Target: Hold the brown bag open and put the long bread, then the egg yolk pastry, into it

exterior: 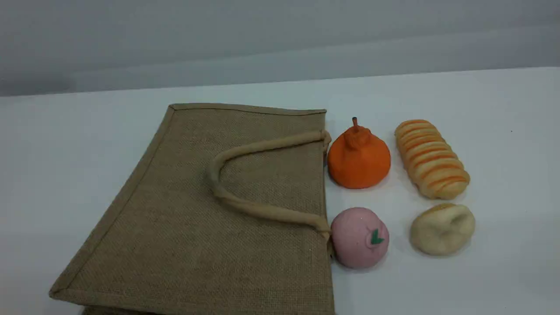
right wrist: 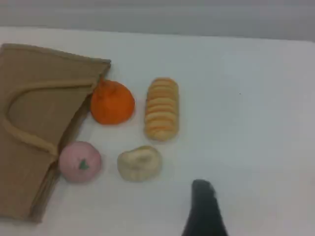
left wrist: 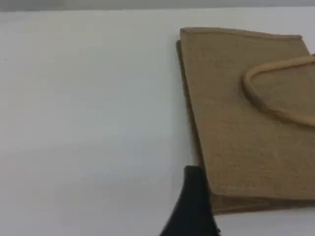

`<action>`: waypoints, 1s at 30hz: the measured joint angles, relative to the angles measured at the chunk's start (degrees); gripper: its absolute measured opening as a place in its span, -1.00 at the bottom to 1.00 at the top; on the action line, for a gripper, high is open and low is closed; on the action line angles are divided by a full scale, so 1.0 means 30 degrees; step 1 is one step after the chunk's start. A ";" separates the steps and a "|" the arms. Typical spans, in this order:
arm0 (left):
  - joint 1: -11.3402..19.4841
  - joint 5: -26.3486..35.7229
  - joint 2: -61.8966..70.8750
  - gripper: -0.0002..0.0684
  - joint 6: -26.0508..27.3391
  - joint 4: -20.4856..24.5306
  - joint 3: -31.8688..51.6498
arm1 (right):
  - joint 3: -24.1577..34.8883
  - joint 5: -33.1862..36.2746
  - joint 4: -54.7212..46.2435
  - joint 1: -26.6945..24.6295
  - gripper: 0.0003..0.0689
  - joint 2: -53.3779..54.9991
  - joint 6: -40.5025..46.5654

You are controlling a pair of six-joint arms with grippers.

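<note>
The large tan-brown woven jute bag [exterior: 245,205] lies flat on the white table [exterior: 503,131], its mouth edge facing right toward the foods and its long axis running near to far. The upper beige rope loop handle [exterior: 262,210] lies folded back over the panel, so the mouth is closed and, in my judgement, must be lifted before anything goes in.

Four foods sit in a square just beside the mouth, apparently staged for short transfers. The orange stemmed pumpkin-like fruit [exterior: 358,157] and pink ball with a green leaf mark [exterior: 359,237] are nearest the bag.

The pale yellow, orange-striped long bread [exterior: 432,158] lies far right, its long axis running near-to-far, slightly angled. The small cream-yellow dimpled egg yolk pastry [exterior: 442,228] sits just in front of it.

The left gripper [left wrist: 194,206] hangs high above the table, the right gripper [right wrist: 206,209] too; both spread, empty.
</note>
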 joint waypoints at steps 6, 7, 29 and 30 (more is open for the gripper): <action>0.0000 0.0000 0.0000 0.57 0.0000 0.0000 0.0000 | 0.0000 0.0000 0.0000 0.0000 0.27 0.0000 0.0000; 0.0000 0.0000 0.0000 0.57 0.0000 0.0000 0.0000 | 0.0000 0.0000 0.0000 0.0000 0.27 0.0000 0.0000; 0.0000 -0.0054 0.0000 0.57 0.0020 0.0018 0.0033 | 0.0000 -0.0394 0.1490 0.0000 0.27 0.0000 0.0411; 0.0000 -0.0074 0.0092 0.57 0.0070 0.0018 0.0010 | 0.0000 -0.0527 0.1838 0.0000 0.27 0.0000 0.0433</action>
